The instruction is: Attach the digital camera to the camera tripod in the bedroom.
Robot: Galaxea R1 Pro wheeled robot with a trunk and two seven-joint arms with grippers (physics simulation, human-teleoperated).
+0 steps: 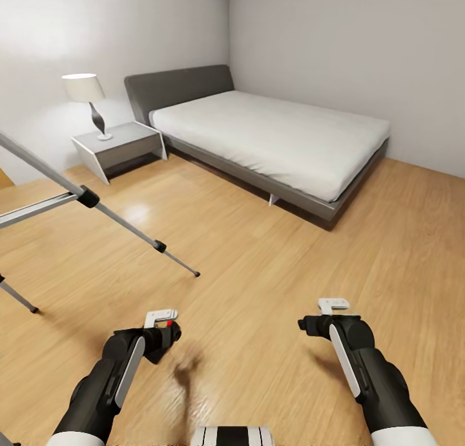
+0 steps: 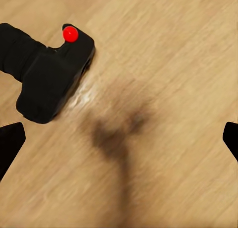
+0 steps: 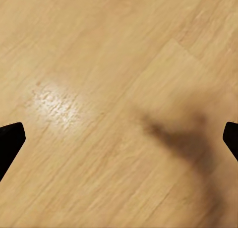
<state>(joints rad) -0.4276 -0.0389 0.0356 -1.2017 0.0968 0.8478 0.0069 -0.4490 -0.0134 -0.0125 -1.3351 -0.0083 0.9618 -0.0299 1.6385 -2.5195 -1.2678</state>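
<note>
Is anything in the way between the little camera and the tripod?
Nothing visible. The digital camera is by the left gripper, and only bare wood floor lies between it and the camera tripod legs. The bed stands off that path.

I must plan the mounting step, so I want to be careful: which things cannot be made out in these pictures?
1. Camera tripod, head view: the left edge cuts off everything above its legs.
2. Digital camera, head view: mostly hidden by the left end effector.
</note>
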